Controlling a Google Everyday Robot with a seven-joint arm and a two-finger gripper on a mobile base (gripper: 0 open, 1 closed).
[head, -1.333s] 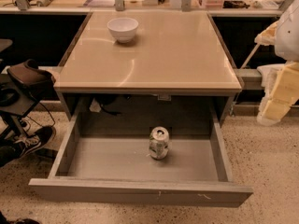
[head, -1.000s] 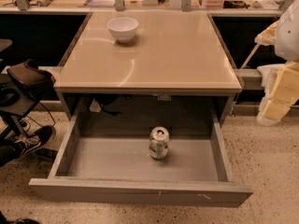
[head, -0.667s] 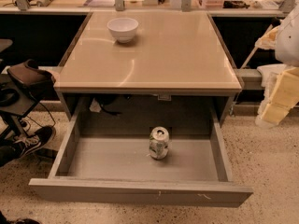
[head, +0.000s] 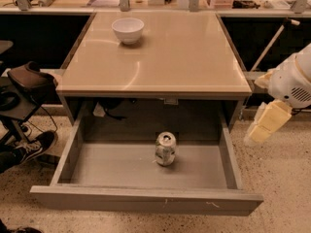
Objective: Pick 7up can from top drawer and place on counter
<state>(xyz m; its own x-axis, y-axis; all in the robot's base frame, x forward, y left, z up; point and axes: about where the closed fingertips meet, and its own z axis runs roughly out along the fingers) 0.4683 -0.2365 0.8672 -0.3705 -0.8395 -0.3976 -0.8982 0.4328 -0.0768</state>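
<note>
Speckled flooring surrounds the grey cabinet in front of you. Its beige counter carries one white bowl at 11 o'clock; you can see inside the bowl. Below, the top drawer stands pulled out, holding only the 7up can, upright near the middle of the drawer floor. Your gripper hangs at 3 o'clock, outside the drawer's right wall and well apart from the can. It is open.
</note>
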